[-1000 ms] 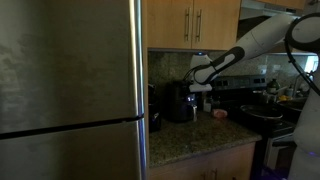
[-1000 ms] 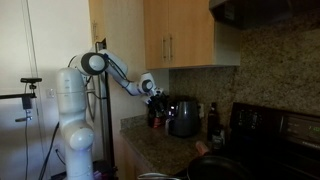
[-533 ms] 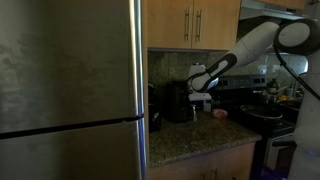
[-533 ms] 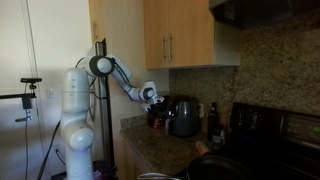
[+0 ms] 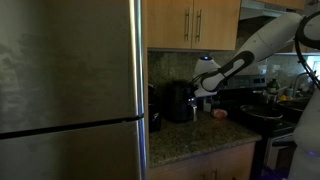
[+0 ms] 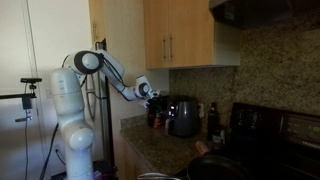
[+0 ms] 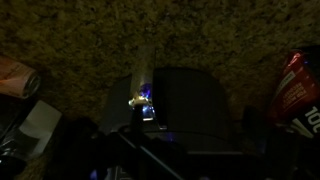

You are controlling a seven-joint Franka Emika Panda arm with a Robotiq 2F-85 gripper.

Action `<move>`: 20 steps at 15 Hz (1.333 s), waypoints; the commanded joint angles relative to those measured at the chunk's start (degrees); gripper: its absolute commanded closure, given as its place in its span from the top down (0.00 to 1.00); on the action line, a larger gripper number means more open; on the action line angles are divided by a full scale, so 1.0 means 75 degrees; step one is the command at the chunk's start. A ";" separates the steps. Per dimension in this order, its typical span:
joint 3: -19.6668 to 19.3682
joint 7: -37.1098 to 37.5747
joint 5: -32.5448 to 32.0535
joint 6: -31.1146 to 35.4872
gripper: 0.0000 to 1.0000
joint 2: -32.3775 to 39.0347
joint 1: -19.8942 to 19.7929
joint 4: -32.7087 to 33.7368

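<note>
A black air fryer (image 5: 179, 102) stands on the granite counter (image 5: 190, 140) under the wooden cabinets; it also shows in an exterior view as a dark machine (image 6: 183, 117). My gripper (image 5: 204, 90) hangs just beside its upper part, on the white arm, and in an exterior view the gripper (image 6: 150, 96) is a little short of the machine. Its jaws look open with nothing between them. The wrist view is very dark: the air fryer (image 7: 190, 105) fills the middle with a small blue light (image 7: 145, 100), and my own fingers are lost in shadow.
A tall steel fridge (image 5: 70, 90) blocks one side of the counter. A small bottle (image 5: 219, 114) sits next to the machine, and a stove with a black pan (image 6: 215, 165) lies further along. A red packet (image 7: 297, 90) stands against the granite backsplash.
The arm's elbow and forearm have shifted a little. The gripper dipped slightly and moved a little sideways, staying close beside the air fryer. Its jaws have not changed.
</note>
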 commanded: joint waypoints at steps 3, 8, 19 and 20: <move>0.0147 -0.0132 0.0177 0.0081 1.00 -0.0002 -0.0214 -0.0114; 0.0274 0.0597 0.0115 -0.0221 1.00 0.1731 -0.0072 0.1976; -0.0361 0.0935 -0.0013 -0.0820 1.00 0.1945 0.0636 0.2538; -0.0395 0.1002 -0.0024 -0.0920 1.00 0.1903 0.0641 0.2528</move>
